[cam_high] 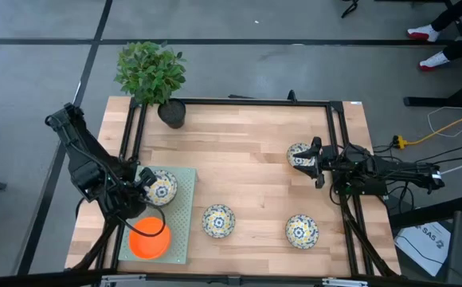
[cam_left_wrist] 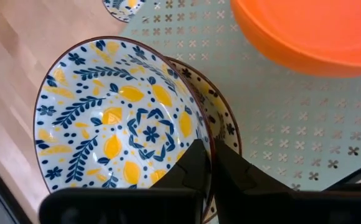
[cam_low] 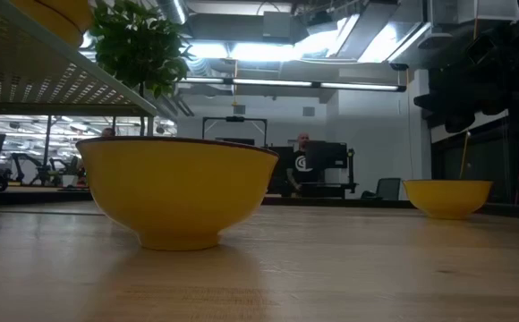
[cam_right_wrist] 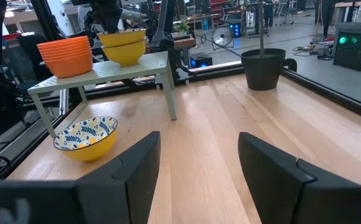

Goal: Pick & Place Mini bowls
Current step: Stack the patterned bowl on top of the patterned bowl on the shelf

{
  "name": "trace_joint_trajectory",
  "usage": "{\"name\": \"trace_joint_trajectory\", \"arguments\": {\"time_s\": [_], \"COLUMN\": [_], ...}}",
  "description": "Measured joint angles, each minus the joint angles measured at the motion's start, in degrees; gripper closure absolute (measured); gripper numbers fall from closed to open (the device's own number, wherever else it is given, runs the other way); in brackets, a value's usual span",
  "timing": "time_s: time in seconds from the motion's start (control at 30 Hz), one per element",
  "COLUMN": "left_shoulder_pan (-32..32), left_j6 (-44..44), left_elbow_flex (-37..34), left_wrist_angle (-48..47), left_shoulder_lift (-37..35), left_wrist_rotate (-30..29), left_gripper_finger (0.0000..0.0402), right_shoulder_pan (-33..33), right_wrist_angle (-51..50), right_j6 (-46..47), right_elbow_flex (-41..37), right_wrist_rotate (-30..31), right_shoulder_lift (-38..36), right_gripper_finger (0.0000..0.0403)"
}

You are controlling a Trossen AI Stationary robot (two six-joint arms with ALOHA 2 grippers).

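Left tool (cam_left_wrist: 208,163) pinching patterned bowl (cam_left_wrist: 121,115) (on rack (cam_left_wrist: 305,124))

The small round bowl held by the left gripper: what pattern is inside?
Blue leaves and yellow lemon shapes on white, around a blue star; the left wrist view shows this small round bowl best.

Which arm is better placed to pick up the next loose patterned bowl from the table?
Right. Its end effector is open beside a patterned bowl on the table. The left end effector is shut on the rim of a bowl at the pale green rack.

Lower patterned bowl (cam_left_wrist: 221,121) mostly hidden beneath the upper bowl (cam_left_wrist: 121,115).
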Motion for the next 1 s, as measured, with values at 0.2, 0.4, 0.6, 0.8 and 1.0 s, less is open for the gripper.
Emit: {"name": "trace_joint_trajectory", "arguments": {"time_s": [0.2, 0.4, 0.6, 0.8, 1.0], "left_shoulder_pan": [0.70, 0.72, 0.72, 0.72, 0.72], "left_j6": [-0.39, -0.94, -1.30, -1.46, -2.89], "left_elbow_flex": [0.00, 0.00, 0.00, 0.02, 1.13], "left_wrist_angle": [-0.01, 0.00, 0.00, 0.00, -0.03], "left_shoulder_lift": [-0.02, -0.02, -0.02, -0.02, -0.30], "left_wrist_rotate": [0.36, -0.02, -0.20, -0.09, 0.01], "left_gripper_finger": [0.0392, 0.0366, 0.0332, 0.0307, 0.0300], "right_shoulder_pan": [0.02, 0.00, 0.01, 0.02, 0.02], "right_wrist_angle": [0.00, 0.00, 0.00, 0.00, 0.00], "right_j6": [0.00, 0.00, 0.00, 0.00, 0.00], "right_elbow_flex": [0.00, 0.00, 0.00, 0.00, 0.00], "right_wrist_rotate": [0.00, 0.00, 0.00, 0.00, 0.00], "right_shoulder_lift": [0.01, 0.01, 0.00, 0.00, -0.01], "right_gripper_finger": [0.0188, 0.0188, 0.0188, 0.0188, 0.0188]}}
